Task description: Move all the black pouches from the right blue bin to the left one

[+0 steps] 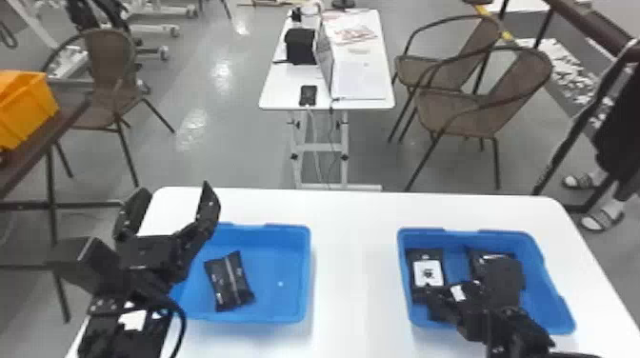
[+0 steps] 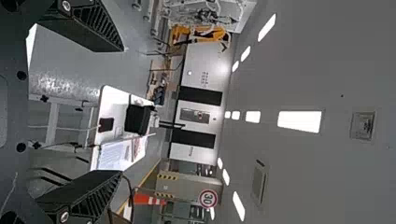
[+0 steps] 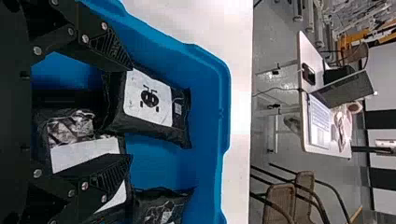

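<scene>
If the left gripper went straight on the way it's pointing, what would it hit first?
Probably nothing nearby: the way ahead of the left gripper looks free as far as the pictures show, though depth farther out is unclear.

Smooth plastic blue bins (image 1: pixel 281 257), wrinkled glossy black pouch (image 3: pixel 70 128), glossy floor (image 1: pixel 209 152)

On table (image 1: pixel 355 266): left bin (image 1: pixel 281 290), right bin (image 1: pixel 555 309) | in left bin: pouch (image 1: pixel 228 282) | in right bin: pouches (image 3: pixel 149 100)

Brown chairs (image 1: pixel 485 90) stand on grey floor (image 1: pixel 214 143) near white desk (image 1: pixel 281 88)
</scene>
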Controlling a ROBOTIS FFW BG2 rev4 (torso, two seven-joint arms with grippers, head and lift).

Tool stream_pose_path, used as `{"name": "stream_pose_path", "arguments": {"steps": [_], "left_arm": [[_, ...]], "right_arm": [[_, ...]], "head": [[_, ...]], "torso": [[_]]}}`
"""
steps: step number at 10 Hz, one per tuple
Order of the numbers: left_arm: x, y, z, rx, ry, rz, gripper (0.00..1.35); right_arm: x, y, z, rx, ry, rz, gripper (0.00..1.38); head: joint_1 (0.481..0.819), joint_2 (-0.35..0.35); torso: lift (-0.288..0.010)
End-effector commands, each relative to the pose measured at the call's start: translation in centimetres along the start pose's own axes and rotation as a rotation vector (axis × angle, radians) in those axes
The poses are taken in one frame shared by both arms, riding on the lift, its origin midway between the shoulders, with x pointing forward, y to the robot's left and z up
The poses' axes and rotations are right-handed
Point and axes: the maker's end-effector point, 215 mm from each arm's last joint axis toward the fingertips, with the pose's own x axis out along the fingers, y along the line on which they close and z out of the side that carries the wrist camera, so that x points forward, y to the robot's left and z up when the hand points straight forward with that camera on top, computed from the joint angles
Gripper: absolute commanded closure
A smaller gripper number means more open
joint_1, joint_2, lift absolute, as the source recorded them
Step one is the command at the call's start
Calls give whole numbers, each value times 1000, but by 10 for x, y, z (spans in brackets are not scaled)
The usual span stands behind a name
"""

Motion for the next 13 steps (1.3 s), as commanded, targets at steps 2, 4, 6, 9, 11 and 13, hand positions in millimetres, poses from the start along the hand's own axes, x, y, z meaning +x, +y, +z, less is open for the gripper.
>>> {"name": "stream_pose_path", "arguments": {"steps": [2,4,6,9,11,13], "left_arm": [[-1,1,1,-1,-4,2,88],[-3,2,-1,-8,0,7,88],[-5,4,-3,-10,6,12,88],[-5,5,-3,-9,4,13,88],[-5,3,-4,-13,3,12,88],[-3,1,-1,-17,-5,9,88]], "right_arm": [[14,5,-2,-16,13,13,395],[18,7,-5,-14,23,22,713],[20,7,-15,-11,42,33,757],[20,14,-13,30,7,52,1280],[9,13,-3,66,-42,29,1276],[-16,12,17,63,-101,17,1276]], "head": [[695,51],[695,58],[695,62],[695,68],[695,69],[695,68]], "torso": [[10],[10],[10],[10],[10],[10]]}}
